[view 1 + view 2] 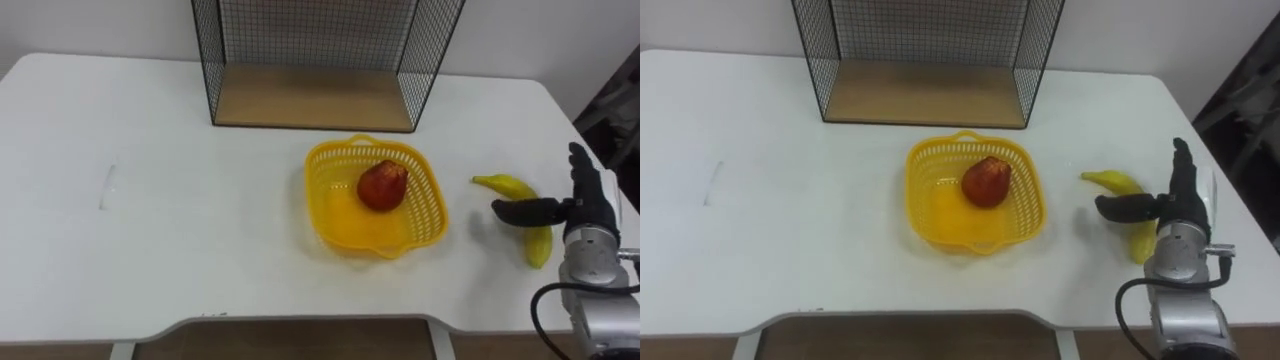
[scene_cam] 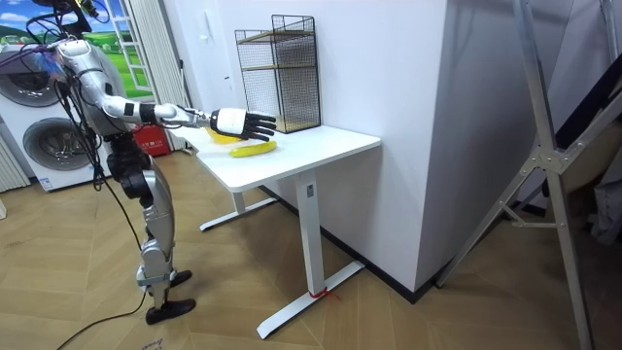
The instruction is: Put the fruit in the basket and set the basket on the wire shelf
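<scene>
Basket (image 1: 322, 190), yellow plastic mesh, sits on the white table (image 1: 150, 230) well to the left of the right hand (image 1: 592, 205), upright with its open side up. Wire shelf (image 1: 310, 95), black mesh with a wooden base, stands behind the basket at the far edge of the table, up and to the left of the hand, just apart from the basket rim. One red fruit (image 1: 382, 186) lies inside the basket, toward its far right part, left of the hand. Banana (image 1: 510, 185) lies on the bare table outside the basket, near its right side, and directly under the hand's thumb side; its stem end points left toward the basket. Right hand is spread wide, fingers straight and pointing away from the robot, thumb (image 1: 520, 211) stuck out left across the banana's middle, holding nothing. In the room view the hand (image 2: 243, 122) hangs above the banana (image 2: 255, 149) with a gap showing, arm stretched out over the table, robot standing upright at the table's end.
</scene>
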